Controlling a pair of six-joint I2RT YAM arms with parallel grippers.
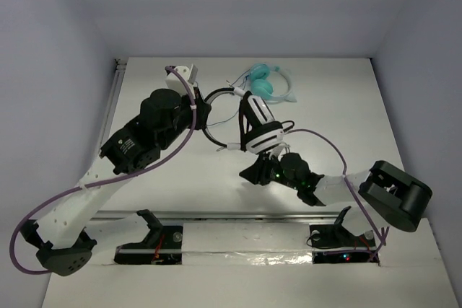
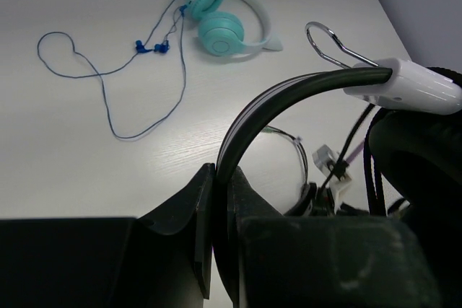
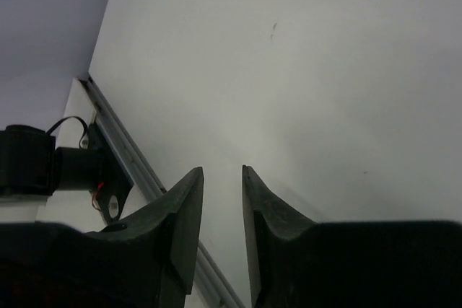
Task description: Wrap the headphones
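Observation:
The headphones (image 1: 258, 126) lie at the middle back of the table, black-and-white headband arched up and one white earcup (image 1: 180, 77) raised at the right. My left gripper (image 1: 204, 113) is shut on the headband (image 2: 268, 97); in the left wrist view the black band runs straight down between the gripper's (image 2: 220, 175) closed jaws, and its white slider (image 2: 404, 86) shows at the right. A thin dark cable (image 2: 346, 151) hangs beneath it. My right gripper (image 1: 249, 172) hovers just in front of the headphones, open and holding nothing, with only bare table between its fingers (image 3: 189, 200).
Smaller teal headphones (image 1: 263, 84) lie at the back, the thin blue cable (image 2: 108, 88) of separate earbuds looping left across the table. A metal rail (image 3: 137, 164) runs along the table's near edge. Purple arm cables (image 1: 328, 146) arch over the table.

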